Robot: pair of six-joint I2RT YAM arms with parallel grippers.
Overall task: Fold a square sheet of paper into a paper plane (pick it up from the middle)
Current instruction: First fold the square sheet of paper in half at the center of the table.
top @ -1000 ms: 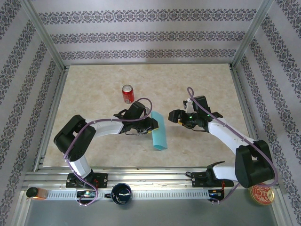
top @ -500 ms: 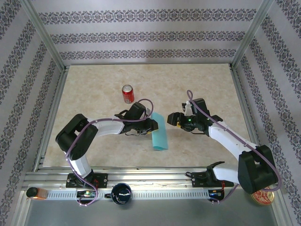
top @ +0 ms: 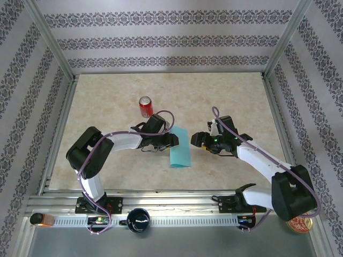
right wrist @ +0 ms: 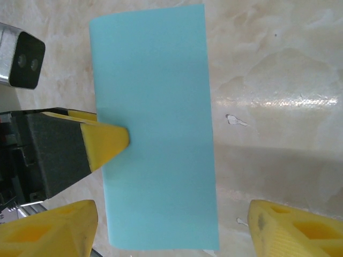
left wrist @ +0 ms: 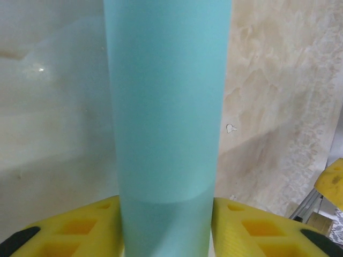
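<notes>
1. Overhead, in the top external view, a thin sheet of turquoise-blue paper [top: 180, 150], folded to a long rectangle, lies on the beige marble-patterned table [top: 107, 96] between the two arms. The left claw [top: 170, 141] is at the paper's left long edge and touches it. The right claw [top: 198, 138] stands just beside the right long edge, apart from it. A red cylindrical soda can [top: 146, 107] stands upright on the far side of the left claw, near the paper but clear of it. A dark round mug [top: 138, 219] sits at the front rail.
2. From the left wrist, the paper [left wrist: 167, 107] runs as a strip straight away from the camera, passing between the yellow fingers [left wrist: 80, 227] of the left claw [left wrist: 165, 202]. The jaws stand partly apart with the paper filling the gap; whether they pinch it I cannot tell.
3. From the right wrist, the paper [right wrist: 155, 107] lies flat on the table as a plain oblong. One yellow fingertip [right wrist: 110, 142] of the left claw lies over its left edge. The right claw [right wrist: 172, 211] has its yellow fingers spread wide and holds nothing.
</notes>
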